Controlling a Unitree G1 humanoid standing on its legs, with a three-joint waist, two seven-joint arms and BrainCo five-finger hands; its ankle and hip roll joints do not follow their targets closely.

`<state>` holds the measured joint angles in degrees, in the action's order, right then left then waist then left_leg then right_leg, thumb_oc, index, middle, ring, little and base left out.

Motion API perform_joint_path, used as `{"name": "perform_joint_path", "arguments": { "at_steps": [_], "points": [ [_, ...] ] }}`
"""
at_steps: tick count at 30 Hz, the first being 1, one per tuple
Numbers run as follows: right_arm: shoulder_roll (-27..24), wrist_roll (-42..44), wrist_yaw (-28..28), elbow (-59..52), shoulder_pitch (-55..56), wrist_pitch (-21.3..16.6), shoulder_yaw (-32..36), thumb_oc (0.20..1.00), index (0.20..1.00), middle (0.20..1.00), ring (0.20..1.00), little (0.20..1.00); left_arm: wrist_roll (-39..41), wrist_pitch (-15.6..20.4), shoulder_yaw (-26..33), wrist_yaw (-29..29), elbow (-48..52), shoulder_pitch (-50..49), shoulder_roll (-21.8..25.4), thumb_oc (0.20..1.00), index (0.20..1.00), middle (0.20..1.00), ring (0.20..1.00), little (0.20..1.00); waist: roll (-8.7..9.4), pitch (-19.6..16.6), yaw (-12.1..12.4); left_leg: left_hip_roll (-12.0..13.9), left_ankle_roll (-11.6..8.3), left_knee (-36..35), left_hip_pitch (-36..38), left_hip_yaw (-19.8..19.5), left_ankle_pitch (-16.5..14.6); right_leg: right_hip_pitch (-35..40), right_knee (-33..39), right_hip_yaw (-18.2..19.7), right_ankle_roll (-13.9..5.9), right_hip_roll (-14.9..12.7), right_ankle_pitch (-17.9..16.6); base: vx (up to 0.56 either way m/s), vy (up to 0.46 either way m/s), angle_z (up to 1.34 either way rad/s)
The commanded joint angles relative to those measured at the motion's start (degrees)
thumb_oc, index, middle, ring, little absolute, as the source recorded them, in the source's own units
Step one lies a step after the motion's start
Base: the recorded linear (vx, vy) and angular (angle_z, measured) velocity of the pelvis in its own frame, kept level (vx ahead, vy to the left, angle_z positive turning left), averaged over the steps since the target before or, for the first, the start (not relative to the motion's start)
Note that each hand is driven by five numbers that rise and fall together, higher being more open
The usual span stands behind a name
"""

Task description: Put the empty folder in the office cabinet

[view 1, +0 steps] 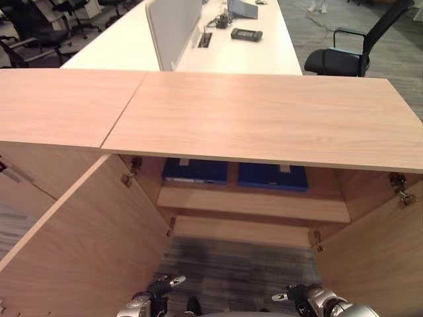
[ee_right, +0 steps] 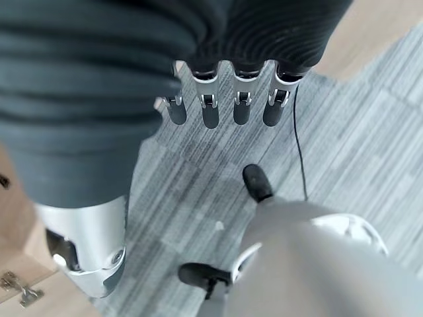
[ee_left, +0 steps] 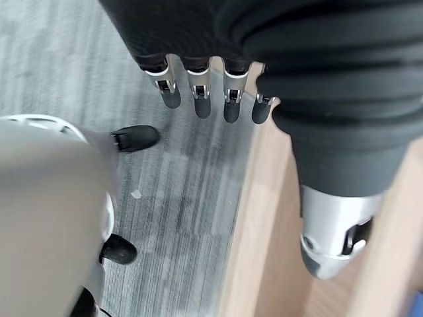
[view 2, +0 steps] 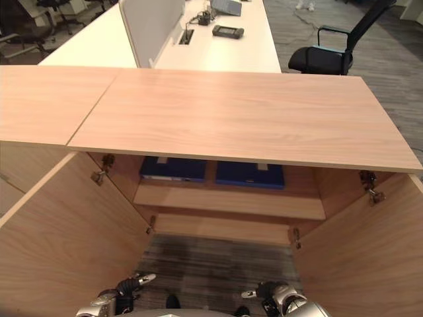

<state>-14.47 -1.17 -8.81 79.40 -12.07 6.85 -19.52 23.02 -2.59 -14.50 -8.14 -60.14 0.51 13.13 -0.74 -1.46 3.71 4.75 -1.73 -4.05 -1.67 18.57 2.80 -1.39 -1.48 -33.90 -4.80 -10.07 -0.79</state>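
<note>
On the open cabinet (view 1: pixel 264 125) shelf lie two blue folders (view 1: pixel 195 170), while left hand (ee_left: pixel 198 92) and right hand (ee_right: pixel 225 99) hang straight-fingered, empty.

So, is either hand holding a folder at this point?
No: the left hand and right hand hang with straight fingers over the floor, while two blue folders lie on the cabinet shelf.

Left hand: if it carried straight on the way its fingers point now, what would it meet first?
Judging by the left wrist view, the left hand, open and empty, points down at the grey carpet, just beside the open cabinet door. Probably carpet first; depth is unclear.
</note>
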Motion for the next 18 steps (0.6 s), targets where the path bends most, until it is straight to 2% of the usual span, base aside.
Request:
{"name": "perform_joint_path", "arguments": {
  "at_steps": [1,3,4,5,6,7,8,10,11,12,16,17,18],
  "points": [
    [1.1,0.8,1.4,4.8,-4.2,-1.0,1.8,1.000,1.000,1.000,1.000,1.000,-3.7,1.7,-2.5,-0.9,0.8,1.9,-0.9,1.000,1.000,1.000,1.000,1.000,0.99,1.5,1.2,-2.7,-0.07,-0.1,-0.4,-3.9,-2.2,1.5,0.3,2.2,-7.30,-5.4,-3.4,0.05,0.171,0.06],
    [1.0,1.0,1.3,4.5,-3.0,-1.1,2.9,1.000,1.000,1.000,1.000,1.000,-5.0,1.5,-4.0,-1.5,2.0,1.8,-1.0,1.000,1.000,1.000,1.000,1.000,0.43,1.5,1.2,-4.6,0.98,0.5,0.6,-5.6,-3.4,2.2,-3.1,1.9,-7.87,-8.2,-3.6,0.07,0.177,0.15],
    [0.7,1.6,1.5,4.0,-2.5,-1.2,3.6,1.000,1.000,1.000,1.000,1.000,-5.8,1.4,-4.9,-1.8,1.8,1.9,-1.2,1.000,1.000,1.000,1.000,1.000,0.15,1.8,1.0,-5.9,1.57,1.0,1.0,-7.4,-4.0,2.3,-6.0,2.4,-8.96,-10.5,-5.9,0.05,0.126,0.31],
    [0.7,2.2,1.6,3.5,-1.9,-1.4,4.1,1.000,1.000,1.000,1.000,1.000,-6.1,1.6,-5.6,-1.5,1.0,2.3,-1.4,1.000,1.000,1.000,1.000,1.000,-0.05,2.2,0.2,-6.4,1.91,1.5,1.0,-9.1,-4.2,2.1,-7.7,4.4,-9.20,-11.8,-7.6,0.03,0.068,0.58],
    [0.7,2.2,1.7,3.4,-1.9,-1.4,4.1,1.000,1.000,1.000,1.000,1.000,-6.1,1.6,-5.7,-1.5,0.9,2.4,-1.4,1.000,1.000,1.000,1.000,1.000,-0.05,2.2,0.1,-6.5,1.95,1.5,1.0,-9.2,-4.2,2.1,-7.8,4.3,-9.22,-11.8,-7.6,-0.06,0.021,1.04],
    [1.1,3.0,2.0,3.0,-1.6,-1.6,4.1,1.000,1.000,1.000,1.000,1.000,-6.1,2.0,-6.3,-1.0,0.2,2.8,-1.8,1.000,1.000,1.000,1.000,1.000,-0.29,2.6,-1.0,-6.7,2.53,2.1,0.1,-10.7,-3.2,1.4,-7.7,6.9,-7.93,-12.1,-8.3,-0.08,-0.038,1.62],
    [1.7,5.2,2.6,2.3,-1.1,-1.9,3.4,1.000,1.000,1.000,1.000,1.000,-6.7,2.8,-7.2,0.0,-2.3,4.1,-2.4,1.000,1.000,1.000,1.000,1.000,-1.07,2.7,-2.9,-6.0,2.07,2.0,-0.5,-14.5,-2.6,-0.1,-5.3,18.0,-6.22,-7.4,-3.7,-0.07,-0.065,1.72],
    [2.5,7.3,3.3,1.5,-0.2,-2.1,2.3,1.000,1.000,1.000,1.000,1.000,-6.5,3.3,-7.8,0.6,-4.2,5.2,-2.2,1.000,1.000,1.000,1.000,1.000,-0.60,2.8,-3.5,-6.5,1.82,1.3,-1.1,-20.2,-1.6,-0.6,-3.4,25.9,-5.23,-2.6,0.3,0.04,-0.091,1.92],
    [2.5,7.3,3.3,1.5,-0.2,-2.1,2.3,1.000,1.000,1.000,1.000,1.000,-6.5,3.3,-7.8,0.6,-4.2,5.2,-2.2,1.000,1.000,1.000,1.000,1.000,-0.60,2.8,-3.6,-6.5,1.82,1.3,-1.1,-20.2,-1.6,-0.6,-3.4,25.9,-5.23,-2.6,0.3,0.10,-0.166,1.74],
    [3.1,6.3,3.4,1.6,0.4,-2.1,1.4,1.000,1.000,1.000,1.000,1.000,-6.5,3.5,-7.2,1.2,-5.8,5.0,-2.4,1.000,1.000,1.000,1.000,1.000,0.09,2.2,-2.8,-6.3,1.38,0.5,-1.0,-22.4,-1.2,0.9,-2.4,24.4,-4.91,-1.8,1.0,0.07,-0.193,1.09],
    [3.6,5.3,3.0,1.1,2.1,-2.2,-0.3,1.000,1.000,1.000,1.000,1.000,-4.2,3.5,-5.6,1.8,-6.5,4.2,-2.5,1.000,1.000,1.000,1.000,1.000,0.83,2.1,-2.1,-5.2,0.01,0.2,-1.4,-25.4,-0.4,2.2,-1.1,22.7,-4.06,0.2,1.9,0.06,-0.221,0.87],
    [3.3,5.6,3.5,0.7,3.0,-2.7,-0.4,1.000,1.000,1.000,1.000,1.000,-2.0,3.7,-4.4,2.2,-6.9,3.7,-2.3,1.000,1.000,1.000,1.000,1.000,1.28,2.7,-1.3,-3.8,-2.02,0.7,-2.6,-28.3,0.6,2.7,-0.9,21.2,-2.90,2.0,3.3,0.00,-0.229,0.33],
    [3.3,5.6,3.5,0.7,3.0,-2.7,-0.4,1.000,1.000,1.000,1.000,1.000,-2.0,3.7,-4.4,2.2,-6.9,3.7,-2.3,1.000,1.000,1.000,1.000,1.000,1.27,2.7,-1.4,-3.8,-2.04,0.7,-2.6,-28.4,0.6,2.8,-0.9,21.1,-2.88,2.0,3.3,0.00,-0.293,0.43]
  ]
}}
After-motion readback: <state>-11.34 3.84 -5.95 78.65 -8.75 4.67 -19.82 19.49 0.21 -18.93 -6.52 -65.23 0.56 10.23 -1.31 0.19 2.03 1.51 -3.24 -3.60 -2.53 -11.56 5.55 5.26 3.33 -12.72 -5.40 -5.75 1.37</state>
